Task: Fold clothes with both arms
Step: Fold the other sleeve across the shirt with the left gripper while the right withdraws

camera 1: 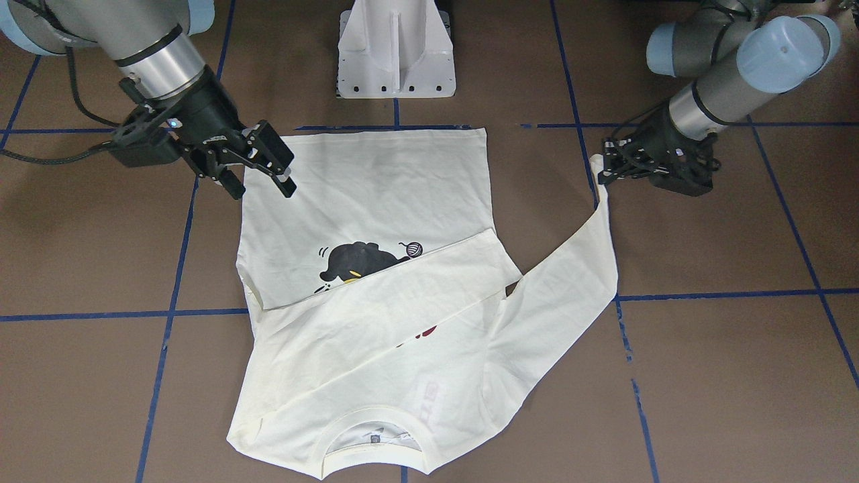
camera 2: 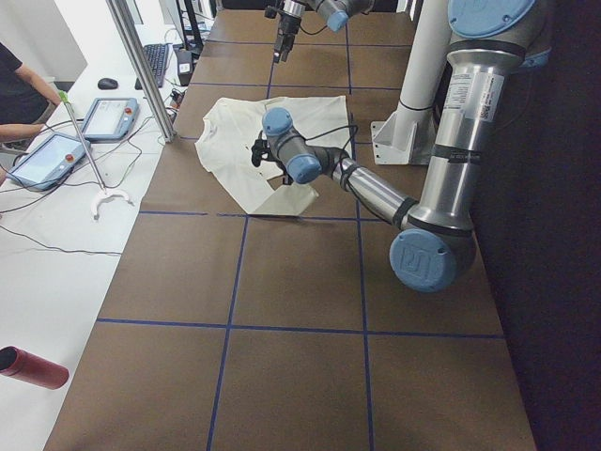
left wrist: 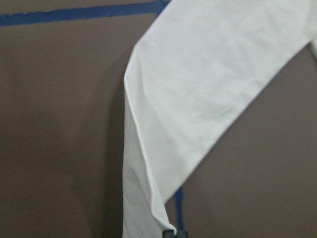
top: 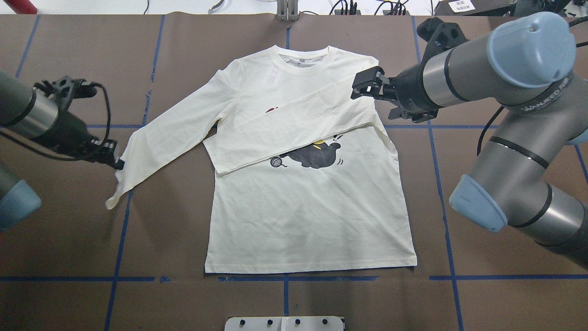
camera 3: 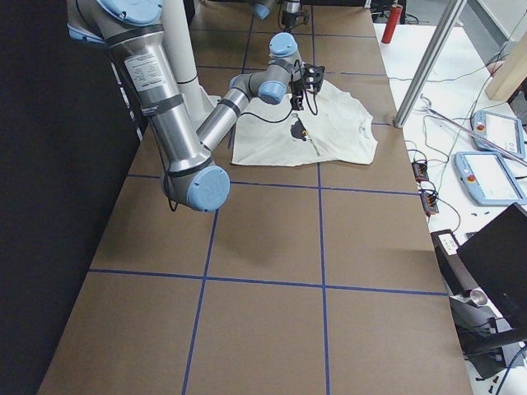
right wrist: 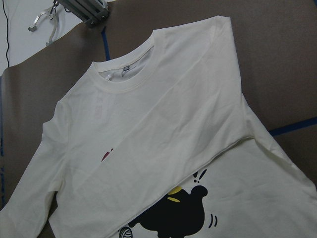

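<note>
The cream long-sleeve T-shirt (top: 312, 211) lies flat, print up, with the black cat print (top: 317, 154) partly covered. One sleeve (top: 298, 119) is folded across the chest. The other sleeve (top: 170, 133) stretches out towards my left side. My left gripper (top: 117, 162) is shut on that sleeve near its cuff; it also shows in the front-facing view (camera 1: 604, 180), and the left wrist view shows the sleeve (left wrist: 198, 99) hanging from the fingertips. My right gripper (top: 364, 85) is open and empty, above the shirt's shoulder on my right side, and also shows in the front-facing view (camera 1: 263, 186).
The white pedestal base (camera 1: 396, 50) stands at the table's near edge behind the shirt's hem. Blue tape lines cross the brown table (top: 482, 193). Tablets (camera 2: 52, 158) and cables lie on a side bench beyond the collar side, and a red cylinder (camera 2: 33, 368) lies there too.
</note>
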Motion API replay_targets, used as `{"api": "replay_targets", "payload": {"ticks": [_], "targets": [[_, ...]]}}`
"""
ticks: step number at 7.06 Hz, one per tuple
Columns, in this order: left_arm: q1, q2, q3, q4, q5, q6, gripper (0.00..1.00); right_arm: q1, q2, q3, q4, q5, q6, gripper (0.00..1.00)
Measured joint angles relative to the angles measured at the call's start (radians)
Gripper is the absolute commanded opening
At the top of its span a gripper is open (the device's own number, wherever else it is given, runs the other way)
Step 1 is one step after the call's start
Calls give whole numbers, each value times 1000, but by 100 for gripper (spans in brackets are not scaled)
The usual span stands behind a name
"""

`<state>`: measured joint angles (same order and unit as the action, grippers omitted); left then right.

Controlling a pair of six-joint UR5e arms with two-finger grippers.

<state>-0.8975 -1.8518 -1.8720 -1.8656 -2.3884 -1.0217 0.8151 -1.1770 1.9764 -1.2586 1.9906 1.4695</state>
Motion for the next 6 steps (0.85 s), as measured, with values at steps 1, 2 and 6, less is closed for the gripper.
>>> {"api": "replay_targets", "payload": {"ticks": [1, 2, 6], "targets": [[21, -189, 60, 32, 45, -208, 0, 37, -38, 2, 2, 30, -52, 100], [65, -403, 186, 42, 136, -378, 0, 77, -68, 3, 3, 65, -96, 100], [313, -944, 872, -247, 512, -561, 0, 188, -126, 9, 4, 155, -152, 100]]}}
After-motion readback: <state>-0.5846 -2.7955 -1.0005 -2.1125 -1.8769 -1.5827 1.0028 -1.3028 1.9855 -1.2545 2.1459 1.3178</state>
